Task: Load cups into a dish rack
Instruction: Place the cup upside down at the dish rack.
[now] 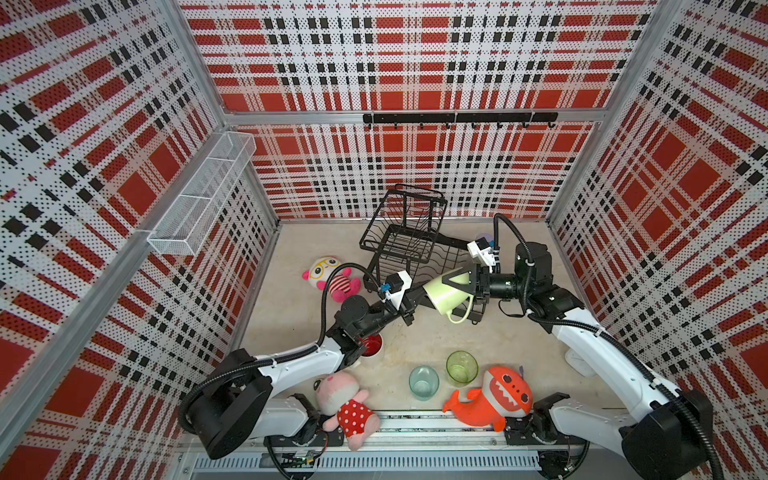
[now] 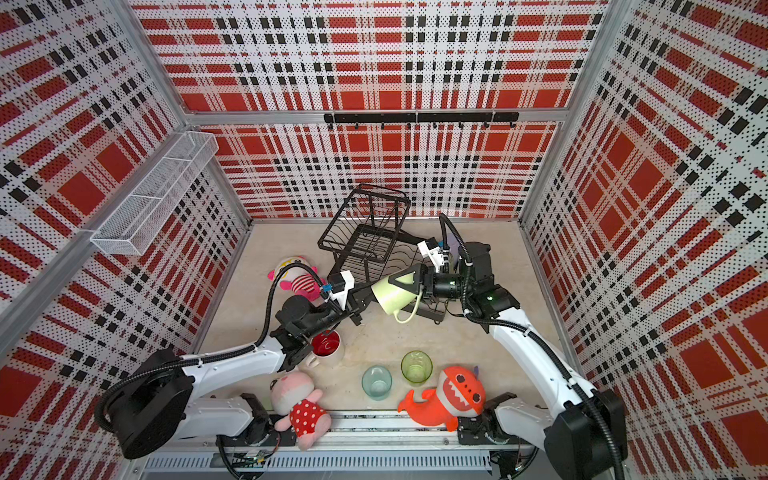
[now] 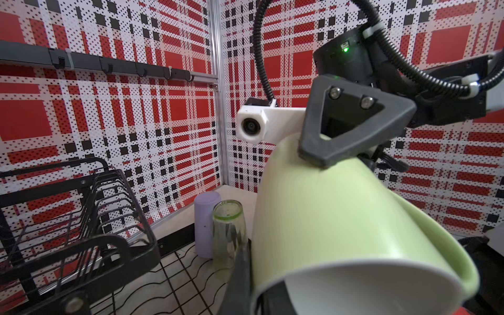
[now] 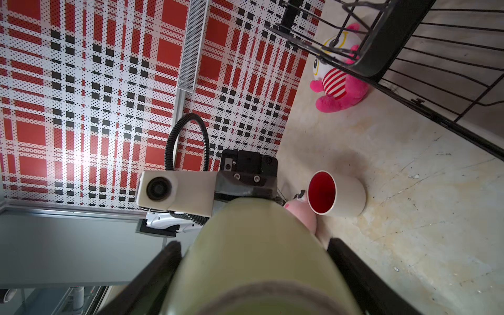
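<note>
The pale green mug (image 1: 440, 297) (image 2: 390, 295) hangs on its side over the black wire dish rack (image 1: 399, 232). My right gripper (image 1: 455, 286) (image 4: 255, 272) clasps its body near the base. My left gripper (image 1: 419, 297) (image 3: 256, 289) is shut on its rim, one finger outside the wall. A lilac tumbler (image 3: 204, 218) and a tall clear green glass (image 3: 227, 231) stand upside down at the rack's far end. The white mug with red inside (image 2: 326, 345) stands on the floor under my left arm. A teal glass (image 1: 423, 381) and a short green glass (image 1: 461, 368) stand near the front.
Three plush toys lie about: a pink-and-white one (image 1: 332, 276) left of the rack, a pink one in a red dotted dress (image 1: 345, 403) and an orange shark (image 1: 494, 397) at the front edge. A white mesh shelf (image 1: 203, 195) and a black hook rail (image 1: 457, 118) hang on the walls.
</note>
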{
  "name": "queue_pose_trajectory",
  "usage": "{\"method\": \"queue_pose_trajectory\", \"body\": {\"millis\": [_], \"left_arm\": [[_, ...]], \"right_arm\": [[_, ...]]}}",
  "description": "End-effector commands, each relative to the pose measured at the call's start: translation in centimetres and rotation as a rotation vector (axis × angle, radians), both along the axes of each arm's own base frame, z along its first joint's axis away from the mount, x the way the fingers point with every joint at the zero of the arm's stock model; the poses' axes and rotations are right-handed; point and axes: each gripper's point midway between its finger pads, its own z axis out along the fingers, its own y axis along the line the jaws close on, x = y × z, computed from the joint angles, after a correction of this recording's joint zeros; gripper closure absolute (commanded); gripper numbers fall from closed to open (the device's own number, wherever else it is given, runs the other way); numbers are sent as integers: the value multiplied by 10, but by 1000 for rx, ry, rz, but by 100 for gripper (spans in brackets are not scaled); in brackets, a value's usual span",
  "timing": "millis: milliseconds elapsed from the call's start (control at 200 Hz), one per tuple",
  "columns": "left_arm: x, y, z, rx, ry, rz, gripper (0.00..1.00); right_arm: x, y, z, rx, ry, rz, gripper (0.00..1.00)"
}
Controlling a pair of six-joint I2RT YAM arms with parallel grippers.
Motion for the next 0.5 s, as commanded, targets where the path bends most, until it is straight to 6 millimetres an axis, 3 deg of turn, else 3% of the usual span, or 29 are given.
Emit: {"method": "queue_pose_trajectory", "body": {"millis": [0,180,496], "left_arm": [[2,13,34,-119,-28,25,100],[0,19,38,-123,-54,16,100],[-5,14,38,-102,-80,-27,100]], "right_arm": [[-28,10,21,67,-94,149,20],[-41,8,26,94,-120,188,13],[-44,7,30,92,-154,188,6]]}}
